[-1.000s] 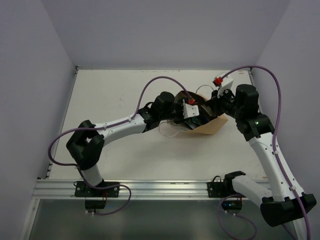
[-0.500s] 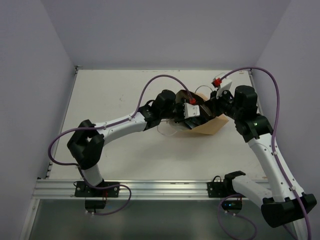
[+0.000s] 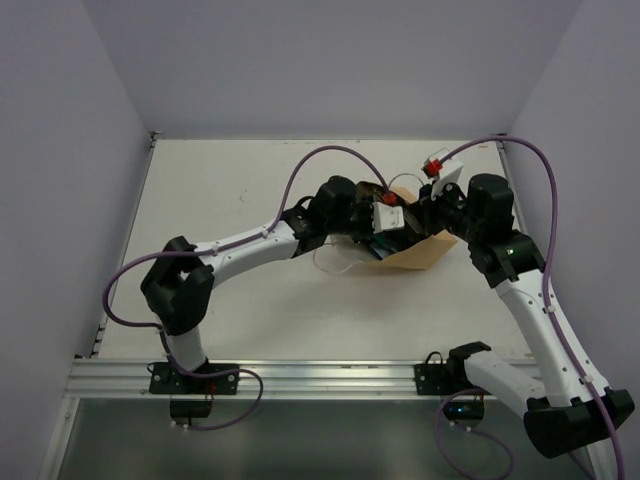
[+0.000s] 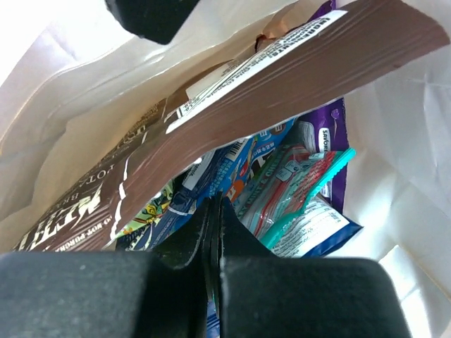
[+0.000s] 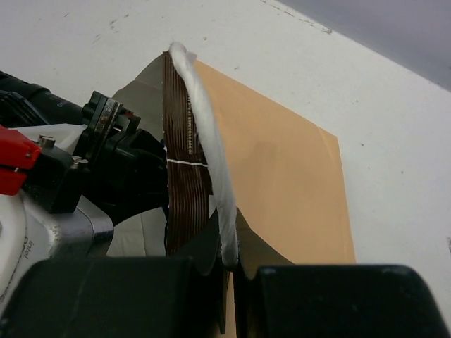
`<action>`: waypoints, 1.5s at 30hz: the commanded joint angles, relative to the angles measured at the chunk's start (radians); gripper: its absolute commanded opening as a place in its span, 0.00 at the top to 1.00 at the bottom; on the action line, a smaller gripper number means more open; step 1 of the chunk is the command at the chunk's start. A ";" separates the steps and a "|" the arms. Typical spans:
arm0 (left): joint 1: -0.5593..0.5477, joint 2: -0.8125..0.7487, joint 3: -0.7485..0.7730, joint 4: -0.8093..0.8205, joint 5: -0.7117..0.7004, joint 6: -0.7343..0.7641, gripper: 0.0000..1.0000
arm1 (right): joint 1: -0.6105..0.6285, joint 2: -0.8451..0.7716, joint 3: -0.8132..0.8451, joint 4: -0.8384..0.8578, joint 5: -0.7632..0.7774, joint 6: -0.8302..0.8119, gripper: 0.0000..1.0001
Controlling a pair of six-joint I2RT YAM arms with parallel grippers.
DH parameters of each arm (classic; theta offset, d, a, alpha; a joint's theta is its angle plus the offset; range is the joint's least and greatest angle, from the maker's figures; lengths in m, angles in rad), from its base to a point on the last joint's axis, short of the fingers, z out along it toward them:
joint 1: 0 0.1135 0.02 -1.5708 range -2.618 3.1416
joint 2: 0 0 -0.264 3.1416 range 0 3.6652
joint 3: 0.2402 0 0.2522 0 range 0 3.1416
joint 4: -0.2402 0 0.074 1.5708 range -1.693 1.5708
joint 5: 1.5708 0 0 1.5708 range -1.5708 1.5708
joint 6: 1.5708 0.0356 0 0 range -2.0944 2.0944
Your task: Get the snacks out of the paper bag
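The tan paper bag [image 3: 425, 250] lies on its side mid-table, mouth facing left. My left gripper [image 4: 213, 211] is deep inside it, jaws pressed together on the edge of a blue packet [image 4: 225, 165]. Above it lies the long dark brown packet [image 4: 282, 77]; to its right a teal-and-red pouch [image 4: 296, 183] and a purple-edged packet [image 4: 335, 134]. My right gripper [image 5: 229, 250] is shut on the bag's white upper cord handle, holding the mouth up. In that view the brown packet [image 5: 184, 162] shows just inside the bag [image 5: 282, 183].
The left wrist, with its white camera housing and red connector [image 5: 42, 169], fills the bag's mouth. A white cord handle [image 3: 335, 262] trails on the table left of the bag. Purple cables arch over both arms. Walls close in the table [image 3: 230, 180] on three sides.
My left gripper pushed further right into the bag and its jaws closed. The right gripper kept its hold on the cord handle; the bag barely shifted.
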 commanded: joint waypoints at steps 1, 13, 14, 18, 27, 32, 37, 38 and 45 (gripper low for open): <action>-0.004 -0.053 0.029 -0.016 -0.018 -0.005 1.00 | 0.004 -0.036 -0.012 0.063 0.003 0.008 1.00; 0.161 -0.689 -0.449 -0.047 -0.353 -0.156 1.00 | 0.004 -0.064 -0.045 0.086 0.108 0.007 1.00; 0.187 -0.757 -0.515 -0.047 -0.364 -0.181 1.00 | 0.004 -0.070 -0.048 0.088 0.115 0.004 1.00; 0.261 -0.834 -0.661 -0.047 -0.477 -0.266 1.00 | 0.004 -0.073 -0.054 0.094 0.134 0.004 1.00; 0.292 -0.658 -0.646 0.002 -0.513 -0.465 0.50 | 0.004 -0.042 -0.028 0.083 0.111 0.010 1.00; 0.247 -0.622 -0.448 -0.001 -0.460 -0.654 0.11 | 0.003 -0.031 -0.011 0.075 0.112 0.017 1.00; 0.049 -0.520 -0.270 0.042 -0.507 -0.774 0.14 | 0.003 -0.030 -0.008 0.074 0.117 0.031 1.00; 0.040 -0.468 -0.253 0.073 -0.487 -0.804 0.18 | 0.004 -0.025 -0.006 0.072 0.117 0.034 1.00; -0.102 -0.219 -0.095 0.149 -0.534 -0.815 0.36 | 0.004 -0.027 0.001 0.065 0.123 0.053 1.00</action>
